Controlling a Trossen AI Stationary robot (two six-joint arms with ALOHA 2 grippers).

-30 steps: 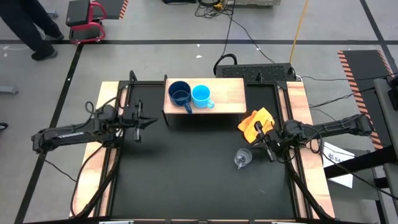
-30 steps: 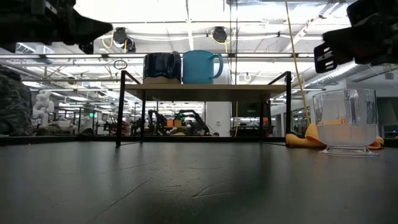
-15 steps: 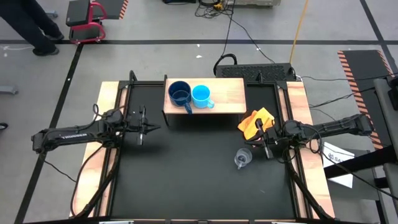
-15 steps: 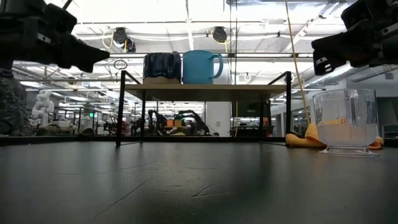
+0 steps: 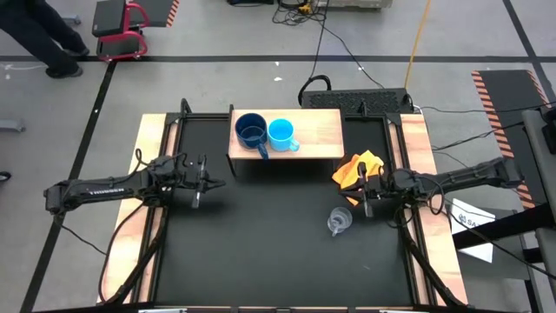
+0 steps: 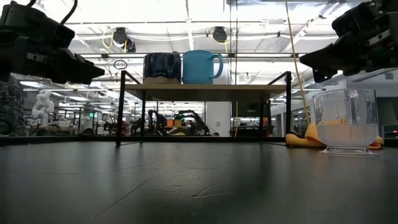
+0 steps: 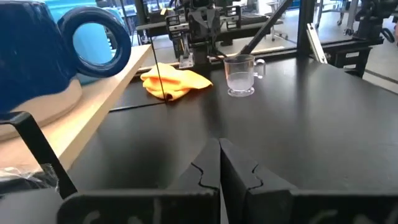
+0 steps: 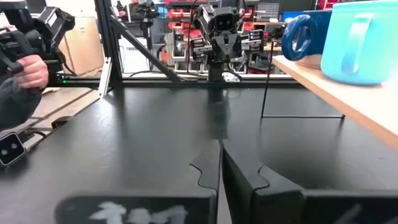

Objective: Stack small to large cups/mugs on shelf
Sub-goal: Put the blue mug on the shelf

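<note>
The navy-blue mug (image 5: 251,131) and the sky-blue mug (image 5: 281,134) stand side by side on the left half of the shelf's wooden top (image 5: 320,130); both also show in the low view (image 6: 161,66) (image 6: 200,66). The clear glass cup (image 5: 338,222) stands upright on the black mat near the right side; it also shows in the left wrist view (image 7: 241,74). My left gripper (image 5: 217,183) is shut and empty, in front of the shelf's left end (image 7: 219,144). My right gripper (image 5: 354,199) is shut and empty, just beyond the glass cup and above it (image 8: 221,146).
An orange-yellow cloth (image 5: 358,171) lies by the shelf's right end, close to my right gripper. Pale wooden planks (image 5: 149,174) run along both sides of the mat. A person's hand (image 8: 28,71) shows beyond the table. The mat's middle (image 5: 278,235) holds nothing.
My left gripper has come down and gone a little toward the table's near and right edges, staying shut. My right gripper has edged toward the table's left, above the glass cup. The mugs and the cup have stayed where they were.
</note>
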